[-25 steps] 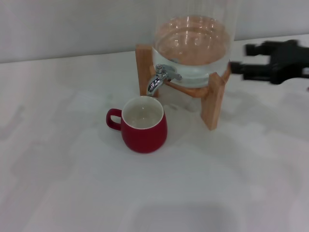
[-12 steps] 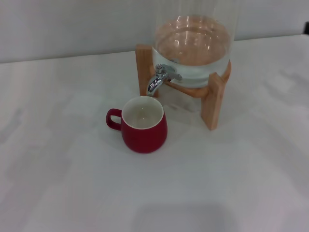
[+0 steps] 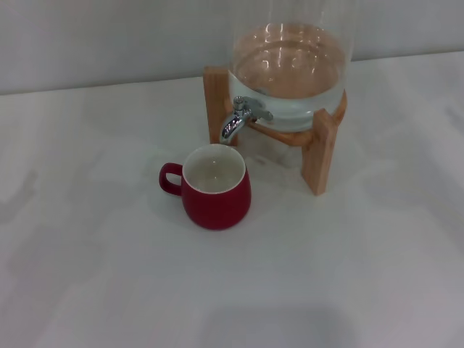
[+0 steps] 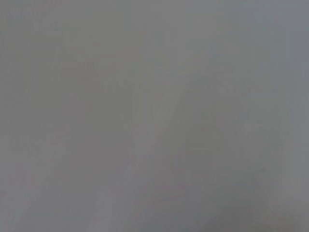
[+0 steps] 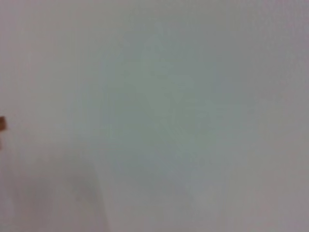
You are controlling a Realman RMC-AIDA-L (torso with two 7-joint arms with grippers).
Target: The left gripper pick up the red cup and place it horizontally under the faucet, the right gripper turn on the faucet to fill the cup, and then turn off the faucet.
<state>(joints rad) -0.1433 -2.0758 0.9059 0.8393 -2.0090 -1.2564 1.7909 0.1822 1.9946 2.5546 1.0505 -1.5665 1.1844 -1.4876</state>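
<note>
Centre of the head view: cup [image 3: 216,187] stands upright on the table [image 3: 94,261], mouth up, handle pointing to frame left. It's squat, so no real long axis; the widest line runs left-right through handle and body. Inside looks off-white; can't tell whether there's any water in it.

Faucet [image 3: 238,120] sits just above and behind it, upper centre, spout angled down toward the cup's far rim. It sticks out of the glass jar [image 3: 290,69], which rides on a wooden stand [image 3: 319,152]; the stand lifts the spout enough for a cup to go beneath. Jar holds water at its bottom.

Placement judgement: cup is near the spout, rim roughly under the tip but possibly a touch forward of it. Parked there so the stream drops into the mouth. No stream visible at the spout.

Left hand: in none of the views, so can't tell if it's spread or pressed together. Right hand: same, can't tell. Both wrist views show only blank pale surface; the right one catches a sliver of wood at its edge, likely the stand.

Nothing grips the cup or the lever. Whether the fill is pending or finished can't be read from this.
</note>
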